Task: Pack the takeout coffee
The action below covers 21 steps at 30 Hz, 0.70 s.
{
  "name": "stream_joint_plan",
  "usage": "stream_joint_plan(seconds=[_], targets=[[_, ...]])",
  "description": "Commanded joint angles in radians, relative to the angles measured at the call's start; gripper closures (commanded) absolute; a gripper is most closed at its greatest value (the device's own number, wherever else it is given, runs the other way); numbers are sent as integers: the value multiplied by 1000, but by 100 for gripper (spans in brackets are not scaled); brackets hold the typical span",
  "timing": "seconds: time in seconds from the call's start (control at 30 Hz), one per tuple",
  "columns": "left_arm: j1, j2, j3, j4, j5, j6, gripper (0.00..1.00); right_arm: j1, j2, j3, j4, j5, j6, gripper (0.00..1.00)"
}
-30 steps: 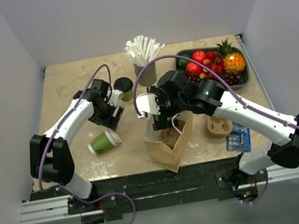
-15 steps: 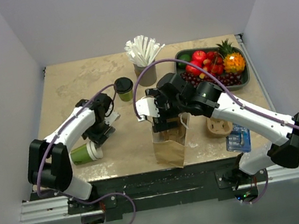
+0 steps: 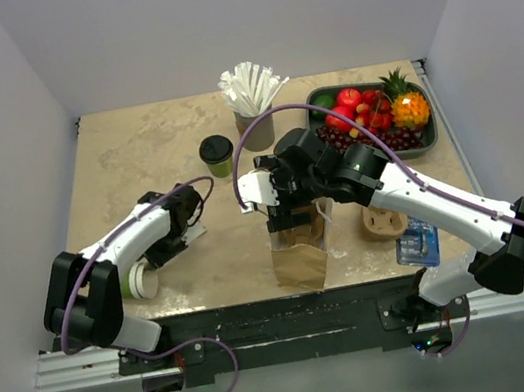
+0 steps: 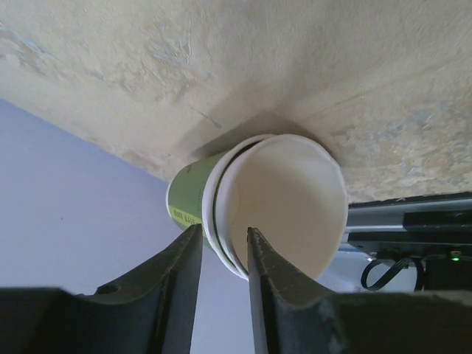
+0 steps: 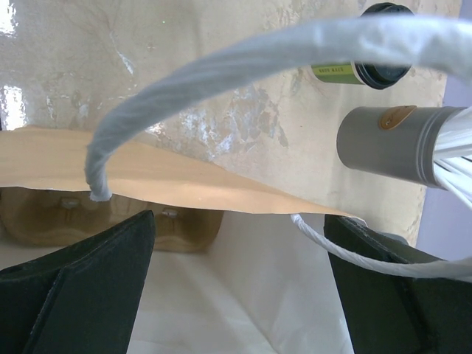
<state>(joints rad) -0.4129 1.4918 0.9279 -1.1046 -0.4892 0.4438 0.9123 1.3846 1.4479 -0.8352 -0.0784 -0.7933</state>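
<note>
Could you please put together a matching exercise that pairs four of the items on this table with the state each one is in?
Things:
1. takeout coffee
2. lidless green cup
3. grey cup
4. paper bag

States:
A. lying on its side
B. standing with its top open
C. upright, capped with a black lid
D. upright, full of white straws

Pairs: 1-C, 2-A, 3-D, 4-B
</note>
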Motion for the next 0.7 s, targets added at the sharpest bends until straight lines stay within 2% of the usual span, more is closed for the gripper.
stream_joint_plan(seconds=[0.0, 0.07, 0.2, 0.3, 0.47, 0.67], targets=[[-6, -36, -32, 40, -112, 75, 72, -3, -30, -1, 45, -21, 6, 1], [-6, -34, -38, 49, -135, 93, 76, -3, -30, 0, 47, -23, 9, 1], [-6, -36, -14, 58, -160, 113, 93, -1, -30, -3, 54, -20, 17, 1], [5, -21, 41, 69, -186, 128, 100, -1, -29, -3, 57, -12, 20, 1], [88, 45, 147, 88, -140, 121, 100, -3, -21, -1, 54, 0, 20, 1], [256, 145, 307, 74, -10, 73, 100, -3, -21, -7, 44, 11, 20, 1]])
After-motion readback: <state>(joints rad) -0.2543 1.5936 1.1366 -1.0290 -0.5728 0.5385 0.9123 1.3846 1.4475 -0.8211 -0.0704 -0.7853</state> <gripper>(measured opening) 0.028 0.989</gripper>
